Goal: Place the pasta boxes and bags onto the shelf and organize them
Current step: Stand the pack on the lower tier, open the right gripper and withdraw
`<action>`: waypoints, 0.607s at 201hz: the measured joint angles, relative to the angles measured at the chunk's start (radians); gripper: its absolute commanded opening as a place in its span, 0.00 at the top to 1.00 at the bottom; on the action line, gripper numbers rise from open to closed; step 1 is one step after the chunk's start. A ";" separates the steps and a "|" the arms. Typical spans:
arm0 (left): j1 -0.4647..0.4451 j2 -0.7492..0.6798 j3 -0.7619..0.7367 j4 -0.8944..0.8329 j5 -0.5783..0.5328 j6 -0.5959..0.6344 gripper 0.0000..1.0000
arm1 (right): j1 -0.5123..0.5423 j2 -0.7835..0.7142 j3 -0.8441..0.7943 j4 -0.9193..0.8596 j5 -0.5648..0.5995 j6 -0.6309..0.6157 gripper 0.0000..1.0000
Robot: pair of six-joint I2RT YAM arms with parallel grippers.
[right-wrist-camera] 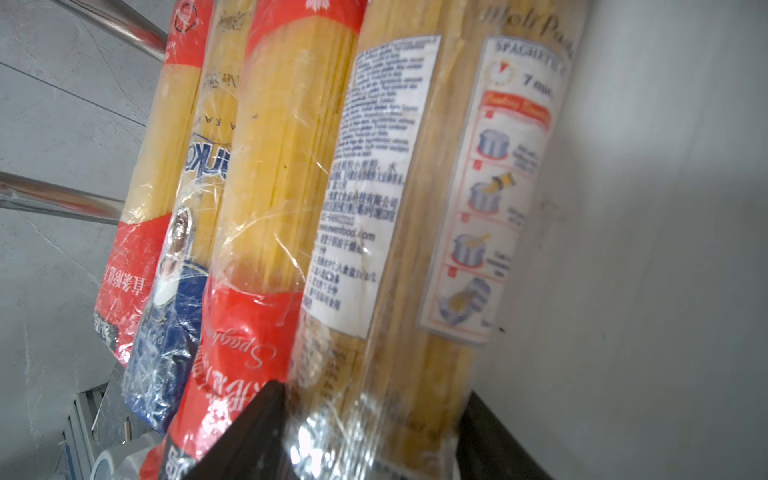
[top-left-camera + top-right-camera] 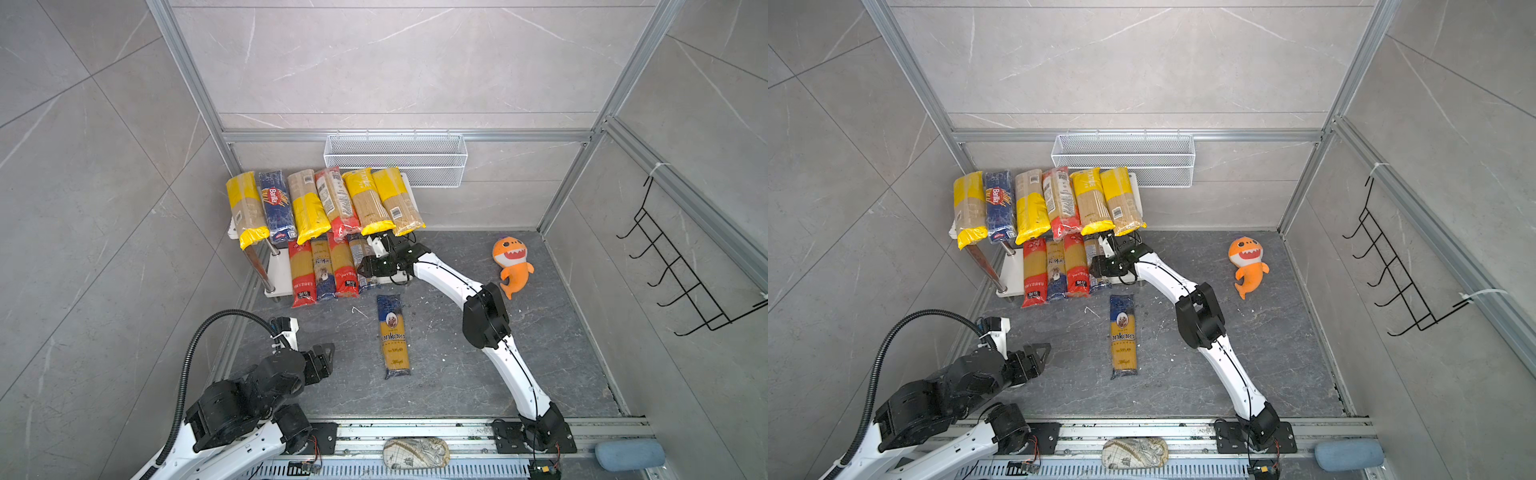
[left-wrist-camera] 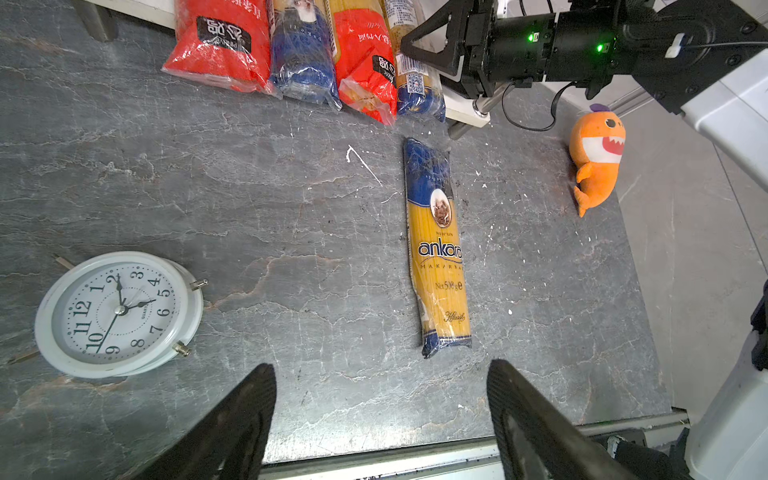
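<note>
Right tool (image 1: 370, 419) flanks the end of a clear, white-labelled spaghetti pack (image 1: 415, 208). The pack lies parallel to three neighbouring packs (image 1: 274, 166) on the lower board of the white two-tier metal-legged shelf (image 2: 279, 274), judged to save room. I cannot tell whether the tool grips it. Left tool (image 3: 380, 370) gapes empty before the shelf, near one unshelved blue-ended yellow spaghetti pack (image 2: 392, 336).

Inside a robotics test cell: a left arm (image 2: 249, 395) and a right arm (image 2: 509, 365) are sitting bolted to a metal rail (image 2: 415, 432), aluminium framing (image 2: 395, 136) is boxing in grey stone-look panels (image 2: 395, 62), and staged props, spaghetti packs (image 2: 305, 208) on a small shelf (image 2: 277, 270), a plush shark (image 2: 512, 266), an alarm clock (image 3: 118, 313), are lying about on a dark slab (image 2: 436, 374).
</note>
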 measured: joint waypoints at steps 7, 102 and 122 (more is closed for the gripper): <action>0.000 0.000 0.000 0.001 0.000 0.000 0.18 | 0.000 -0.010 -0.021 0.016 -0.002 0.000 0.35; 0.000 0.000 0.000 0.023 0.022 0.000 0.18 | 0.000 -0.158 -0.270 0.129 -0.012 0.015 0.17; 0.000 0.000 0.000 0.025 0.025 0.000 0.18 | 0.000 -0.193 -0.323 0.148 -0.019 0.013 0.15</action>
